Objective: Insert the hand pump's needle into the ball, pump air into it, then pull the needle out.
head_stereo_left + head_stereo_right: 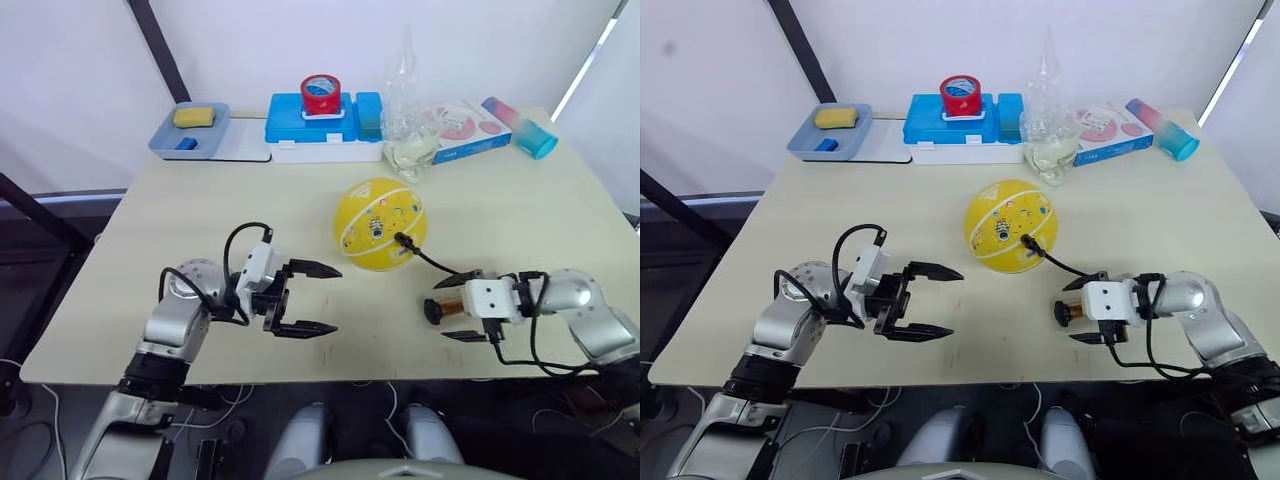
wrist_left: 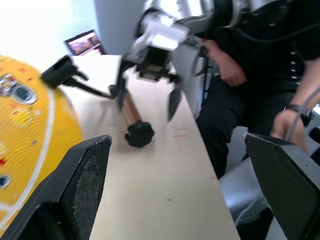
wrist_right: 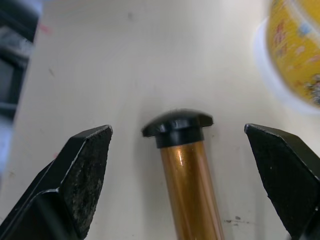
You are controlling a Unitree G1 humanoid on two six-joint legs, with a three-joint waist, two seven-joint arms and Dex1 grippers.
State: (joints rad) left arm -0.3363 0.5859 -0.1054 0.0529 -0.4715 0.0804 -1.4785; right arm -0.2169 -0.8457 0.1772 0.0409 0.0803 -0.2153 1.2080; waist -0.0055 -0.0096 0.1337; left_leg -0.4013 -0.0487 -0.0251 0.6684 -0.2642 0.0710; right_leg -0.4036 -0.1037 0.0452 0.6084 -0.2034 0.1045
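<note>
Left arm: reached in over the table's near edge, forearm bent inward.
Left gripper (image 1: 312, 298): fingers spread wide, holding nothing.
Right arm: came in low from the near right corner.
Right gripper (image 1: 458, 306): fingers parted, pointing inward along the near edge.

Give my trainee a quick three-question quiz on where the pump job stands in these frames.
1. True or false: the hose fitting sits against the ball.
2. Which claw has the hand pump between its open fingers: A) left claw, B) right claw?
3. What lies on the blue tray at the far left of the table?

Key:
1. True; whether the needle is pushed fully in cannot be seen.
2. B; its fingers stand wide on either side of the pump, not closed on it.
3. A yellow sponge.
</note>
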